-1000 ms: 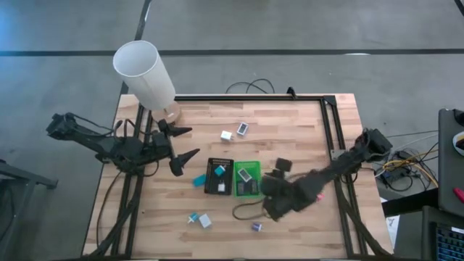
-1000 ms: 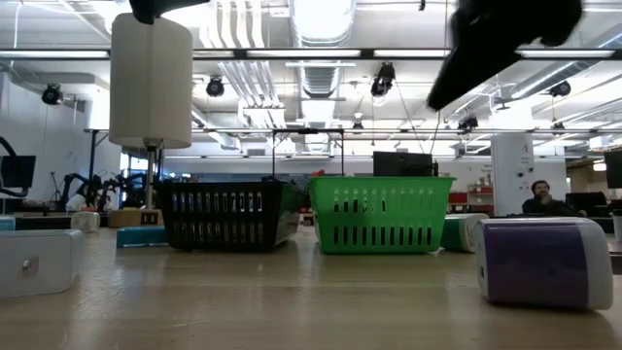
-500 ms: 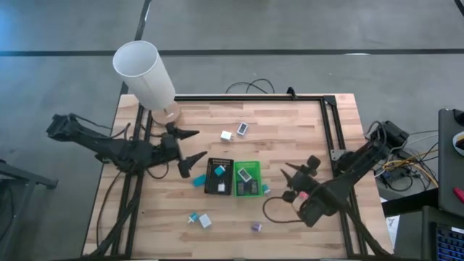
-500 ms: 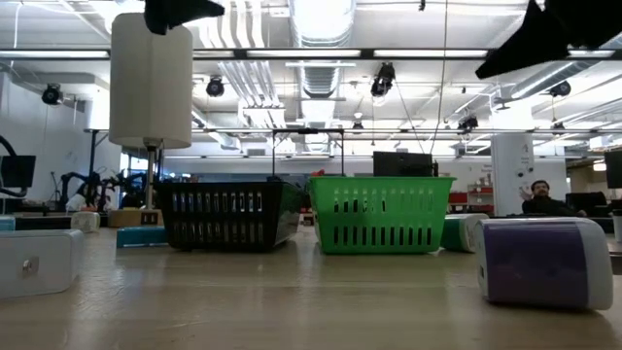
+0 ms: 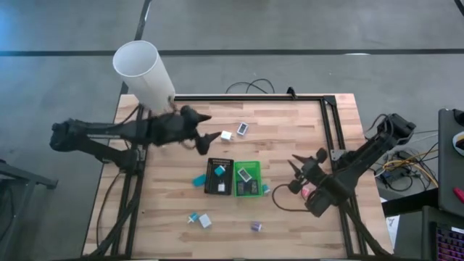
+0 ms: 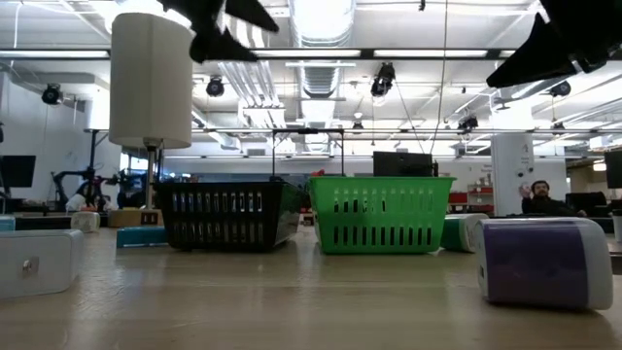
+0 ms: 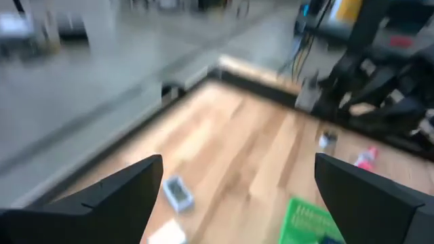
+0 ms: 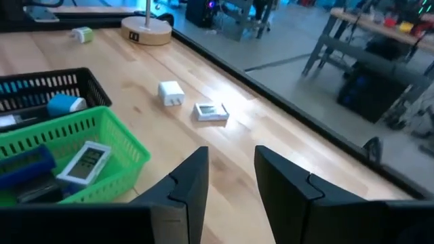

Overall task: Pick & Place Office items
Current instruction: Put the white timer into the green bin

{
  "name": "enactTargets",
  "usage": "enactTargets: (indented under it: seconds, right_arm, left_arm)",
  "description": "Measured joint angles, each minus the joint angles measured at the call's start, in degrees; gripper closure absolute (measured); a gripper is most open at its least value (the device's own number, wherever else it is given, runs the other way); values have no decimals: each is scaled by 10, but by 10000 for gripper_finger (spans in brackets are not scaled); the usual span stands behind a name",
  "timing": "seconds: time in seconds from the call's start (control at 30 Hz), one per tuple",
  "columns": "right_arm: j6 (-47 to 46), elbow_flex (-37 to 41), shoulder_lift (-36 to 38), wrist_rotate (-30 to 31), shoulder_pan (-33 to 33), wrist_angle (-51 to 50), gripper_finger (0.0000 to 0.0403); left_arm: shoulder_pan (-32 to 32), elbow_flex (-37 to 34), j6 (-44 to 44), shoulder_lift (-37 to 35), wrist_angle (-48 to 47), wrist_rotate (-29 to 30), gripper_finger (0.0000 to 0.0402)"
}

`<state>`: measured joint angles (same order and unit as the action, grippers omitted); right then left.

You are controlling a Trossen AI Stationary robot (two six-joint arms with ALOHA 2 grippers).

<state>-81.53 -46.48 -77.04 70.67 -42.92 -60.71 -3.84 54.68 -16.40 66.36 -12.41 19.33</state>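
Centrally: black tray, green tray, side by side; lamp behind; left gripper and right gripper both released, unobstructed.

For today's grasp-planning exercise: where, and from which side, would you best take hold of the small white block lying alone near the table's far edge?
Take the white block across its two flat opposite sides, coming straight down from above. It lies flat on bare wood, apart from the grey piece beside it, so fingers should fit on both sides. The left gripper, open, hovers nearest.

High view looks straight down; low view sits at tabletop level (both share the green tray).
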Motion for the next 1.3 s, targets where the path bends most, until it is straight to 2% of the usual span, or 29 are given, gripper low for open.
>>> enactTargets:
  seconds: [0.1,0.23,0.43,0.57,0.63,0.77,0.87,0.93,1.07,1.2,1.3]
  right_arm:
    - [9,0,25,-1,0,0,279]
    - [24,-1,65,-2,0,0,274]
    - [40,-10,119,-13,2,2,267]
    - [69,-10,149,-83,37,26,266]
    - [151,-10,158,-127,69,68,266]
    - [418,-10,164,-199,141,242,266]
    - [611,-11,156,-324,220,390,271]
    - [687,-11,143,-412,278,444,275]
    - [759,-12,104,-511,395,428,282]
    - [878,-14,52,-565,492,387,281]
    - [953,-45,10,-616,553,335,280]
  left_arm:
    - [-59,51,-34,41,-83,-75,19]
    - [-116,109,-49,92,-150,-130,19]
    - [-149,175,-55,149,-251,-142,19]
    - [-143,182,-8,156,-253,-144,19]
    - [-136,181,22,154,-246,-144,19]
    - [-114,174,63,134,-241,-146,19]
    - [-94,161,73,114,-241,-147,19]
    - [-80,151,74,99,-241,-147,19]
    - [-57,126,58,70,-240,-147,19]
    - [-39,104,41,37,-241,-149,19]
    - [-29,95,18,13,-241,-153,19]
